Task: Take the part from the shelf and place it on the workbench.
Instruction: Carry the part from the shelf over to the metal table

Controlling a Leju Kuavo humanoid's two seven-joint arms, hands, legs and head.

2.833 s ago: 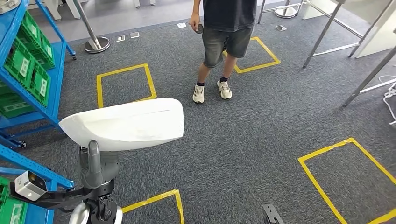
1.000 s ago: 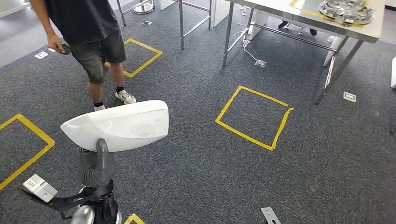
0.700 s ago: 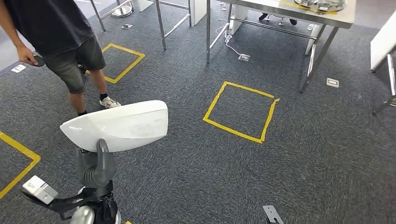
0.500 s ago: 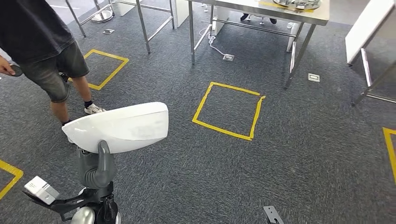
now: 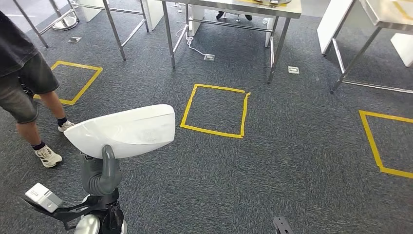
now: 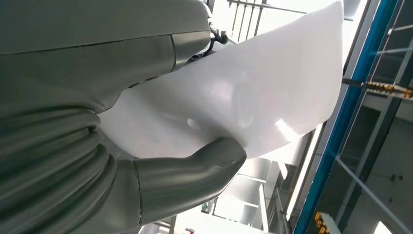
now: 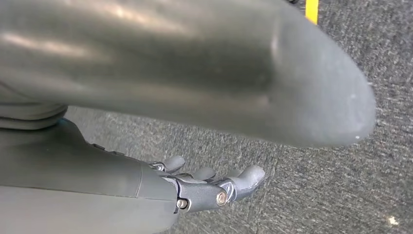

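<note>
part (image 5: 124, 130): white curved shell | held aloft, roughly level | workbench (image 5: 234, 5): far

part (image 5: 124, 130) on left robot hand (image 5: 101, 171) | person (image 5: 27, 92) left | workbench (image 5: 229, 19) ahead

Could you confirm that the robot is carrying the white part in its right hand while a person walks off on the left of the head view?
Not quite: the white part is held by the left hand, as the head view shows and the left wrist view confirms. The right hand holds nothing, its fingers apart over the carpet. The rest stands: a person is on the left of the head view.
</note>
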